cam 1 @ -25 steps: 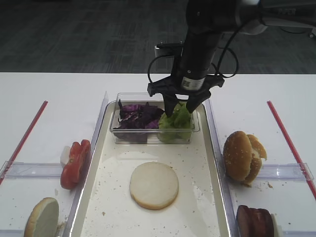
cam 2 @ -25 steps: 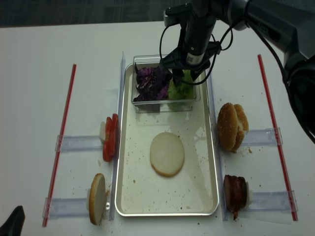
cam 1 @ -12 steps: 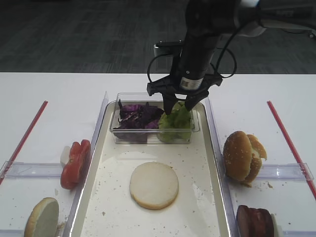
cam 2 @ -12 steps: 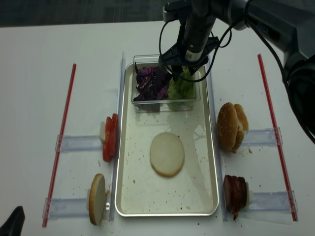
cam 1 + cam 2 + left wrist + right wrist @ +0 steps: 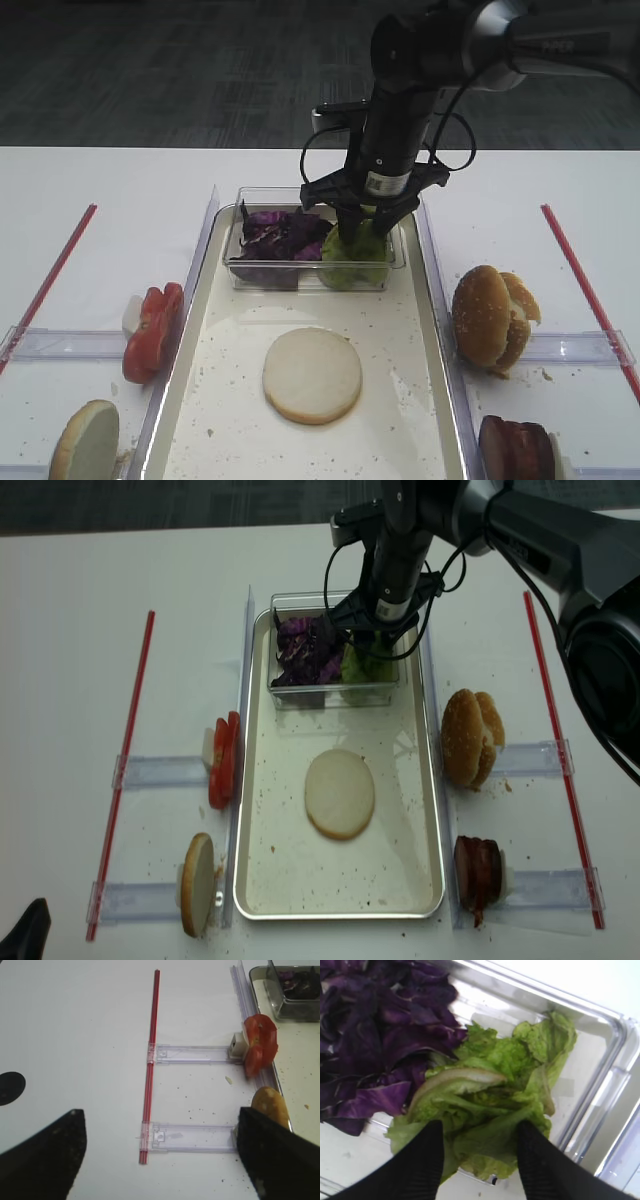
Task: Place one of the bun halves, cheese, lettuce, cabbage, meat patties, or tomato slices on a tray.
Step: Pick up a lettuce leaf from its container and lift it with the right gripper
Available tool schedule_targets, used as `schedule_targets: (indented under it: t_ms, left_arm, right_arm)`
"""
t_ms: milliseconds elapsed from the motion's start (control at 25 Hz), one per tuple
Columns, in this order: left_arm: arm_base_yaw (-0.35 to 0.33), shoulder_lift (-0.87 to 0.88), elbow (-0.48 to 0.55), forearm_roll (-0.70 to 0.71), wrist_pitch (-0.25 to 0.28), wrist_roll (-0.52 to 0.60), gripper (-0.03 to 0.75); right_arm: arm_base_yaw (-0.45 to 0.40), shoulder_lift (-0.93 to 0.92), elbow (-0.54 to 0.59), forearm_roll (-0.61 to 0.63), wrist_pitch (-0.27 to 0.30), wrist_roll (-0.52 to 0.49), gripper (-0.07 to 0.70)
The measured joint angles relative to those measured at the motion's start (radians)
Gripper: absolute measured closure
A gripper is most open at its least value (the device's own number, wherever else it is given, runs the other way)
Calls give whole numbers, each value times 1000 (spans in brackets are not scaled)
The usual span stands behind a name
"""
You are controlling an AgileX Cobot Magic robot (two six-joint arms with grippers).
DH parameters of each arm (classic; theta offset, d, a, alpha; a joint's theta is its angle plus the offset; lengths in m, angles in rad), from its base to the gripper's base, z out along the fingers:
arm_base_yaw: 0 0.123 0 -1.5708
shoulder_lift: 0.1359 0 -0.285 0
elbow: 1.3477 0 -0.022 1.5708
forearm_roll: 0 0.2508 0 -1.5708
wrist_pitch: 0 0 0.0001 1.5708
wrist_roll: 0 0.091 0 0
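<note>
High view, right pincer [image 5: 366, 226] down in the tub [image 5: 250, 262] at the tray's [image 5: 432, 330] far end, bun half [image 5: 312, 375] mid-tray, right wrist view, half-open fingers [image 5: 422, 1160] straddling lettuce [image 5: 495, 1105] beside cabbage [image 5: 375, 1035], grip unclear, left wrist view, left pincer [image 5: 160, 1157] wide open, empty over the desk [image 5: 75, 1035].

The right claw [image 5: 479, 1157] shows only 2 dark fingers [image 5: 422, 1160], cut off at the wrist view's 6 o'clock edge; their tips show in front of the lettuce [image 5: 492, 1105]. In the left wrist view, dark blurred shapes fill both lower corners. The meat patties [image 5: 517, 448] are cropped at the high view's 5 o'clock edge.
</note>
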Motion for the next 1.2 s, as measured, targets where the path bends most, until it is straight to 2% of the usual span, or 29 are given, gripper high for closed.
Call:
schedule_targets:
  t_ms: [520,600,1000,1200]
  left_arm:
    - [0,0,0,0,0,0,150]
    - [0,0,0,0,0,0,150]
    - [0,0,0,0,0,0,150]
    - [0,0,0,0,0,0,150]
  right_arm:
    - [4,21,-6,-13,10,16,266]
    - [4,23,-6,-15,12,16,298]
    - [4,23,-6,-55,36,18,552]
    - [4,23,-6,-60,36,18,588]
